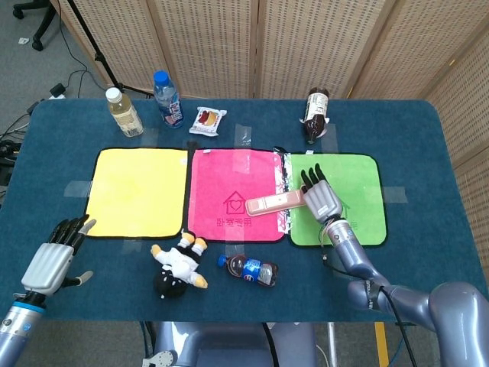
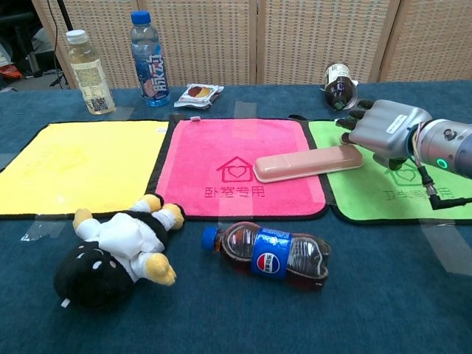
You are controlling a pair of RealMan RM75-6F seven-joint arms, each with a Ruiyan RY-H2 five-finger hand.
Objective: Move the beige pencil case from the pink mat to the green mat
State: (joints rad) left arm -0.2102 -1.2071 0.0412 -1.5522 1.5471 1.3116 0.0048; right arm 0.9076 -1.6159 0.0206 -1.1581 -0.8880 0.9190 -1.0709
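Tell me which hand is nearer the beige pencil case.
Right. The right hand is at the beige pencil case's end over the green mat; the left hand hangs far off, beyond the yellow mat.

Right robot hand (image 1: 322, 196) open; left robot hand (image 1: 52, 261) rests, fingers spread.

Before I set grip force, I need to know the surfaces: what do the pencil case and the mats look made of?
The pencil case looks like smooth, matte hard plastic, though silicone is possible: it keeps a stiff, rounded shape. The pink mat and green mat look like soft fuzzy cloth, probably microfibre, with dark stitched edging.
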